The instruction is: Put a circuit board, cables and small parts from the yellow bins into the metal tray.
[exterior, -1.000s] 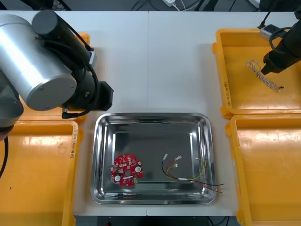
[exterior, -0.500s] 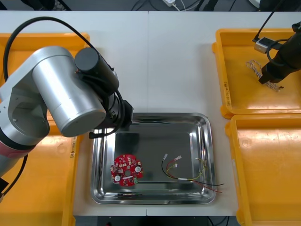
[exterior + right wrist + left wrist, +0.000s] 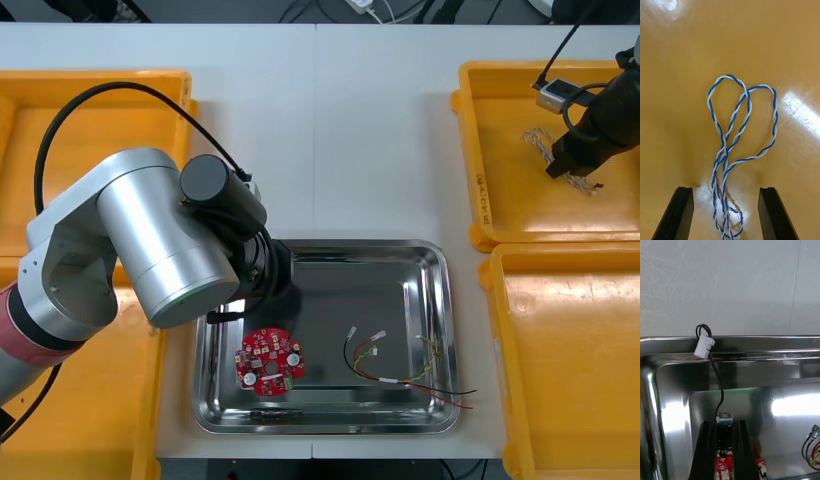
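Light table (image 3: 380, 130) w/ centre seam; dark floor beyond far edge. Yellow bins at both sides, metal tray (image 3: 325, 247) betw. them at near edge.

Done so far: red circuit board (image 3: 268, 361) and red and yellow cable (image 3: 400, 370) inside tray, lying apart.

In progress, left: left gripper (image 3: 724, 423) above tray's far-left corner, fingers narrow, pinching one end of black cable (image 3: 720, 390). White plug (image 3: 704, 346) at other end up against tray rim, so cable approx. half in. Release judged next.

In progress, right: right gripper (image 3: 726, 190) low in far right bin (image 3: 500, 215), fingers wide, straddling blue and white cable (image 3: 741, 120) on bin floor, not yet gripped.

Left to do, by judgement: closing on and carrying blue and white cable, then small parts.
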Tool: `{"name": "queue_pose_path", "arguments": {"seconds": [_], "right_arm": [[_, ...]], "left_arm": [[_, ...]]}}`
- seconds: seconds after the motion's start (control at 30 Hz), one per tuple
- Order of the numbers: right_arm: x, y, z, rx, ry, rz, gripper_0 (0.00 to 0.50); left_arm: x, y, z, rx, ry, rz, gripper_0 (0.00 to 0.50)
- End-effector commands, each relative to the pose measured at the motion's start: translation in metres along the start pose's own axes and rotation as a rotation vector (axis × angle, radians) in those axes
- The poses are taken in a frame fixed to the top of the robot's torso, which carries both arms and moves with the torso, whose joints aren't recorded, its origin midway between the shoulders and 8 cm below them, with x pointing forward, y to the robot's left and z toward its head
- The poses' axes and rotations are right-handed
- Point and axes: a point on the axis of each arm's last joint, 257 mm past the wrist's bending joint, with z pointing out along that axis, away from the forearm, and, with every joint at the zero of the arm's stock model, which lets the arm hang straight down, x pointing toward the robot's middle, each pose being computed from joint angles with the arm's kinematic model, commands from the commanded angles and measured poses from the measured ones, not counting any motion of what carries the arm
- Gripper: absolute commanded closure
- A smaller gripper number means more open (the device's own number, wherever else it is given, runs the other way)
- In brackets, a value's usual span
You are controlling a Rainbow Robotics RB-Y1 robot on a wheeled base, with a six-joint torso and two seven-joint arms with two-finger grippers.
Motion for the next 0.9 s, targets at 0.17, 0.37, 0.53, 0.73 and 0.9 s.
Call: {"name": "queue_pose_path", "arguments": {"seconds": [0.17, 0.37, 0.53, 0.73, 0.9], "right_arm": [[-0.027, 0.004, -0.004, 0.003, -0.064, -0.027, 0.000], [-0.024, 0.005, 0.000, 0.003, -0.063, -0.028, 0.000], [-0.021, 0.005, 0.002, 0.002, -0.057, -0.029, 0.000], [-0.011, 0.003, 0.005, 0.003, -0.044, -0.025, 0.000], [-0.007, 0.004, 0.008, 0.000, -0.037, -0.025, 0.000]], "left_arm": [[0.011, -0.011, 0.017, 0.020, 0.021, -0.051, 0.500], [0.019, -0.006, 0.023, 0.002, 0.036, -0.045, 0.499], [0.022, -0.001, 0.026, -0.003, 0.037, -0.041, 0.500], [0.026, 0.006, 0.029, -0.017, 0.043, -0.041, 0.500], [0.027, 0.008, 0.030, -0.019, 0.041, -0.041, 0.500]]}}
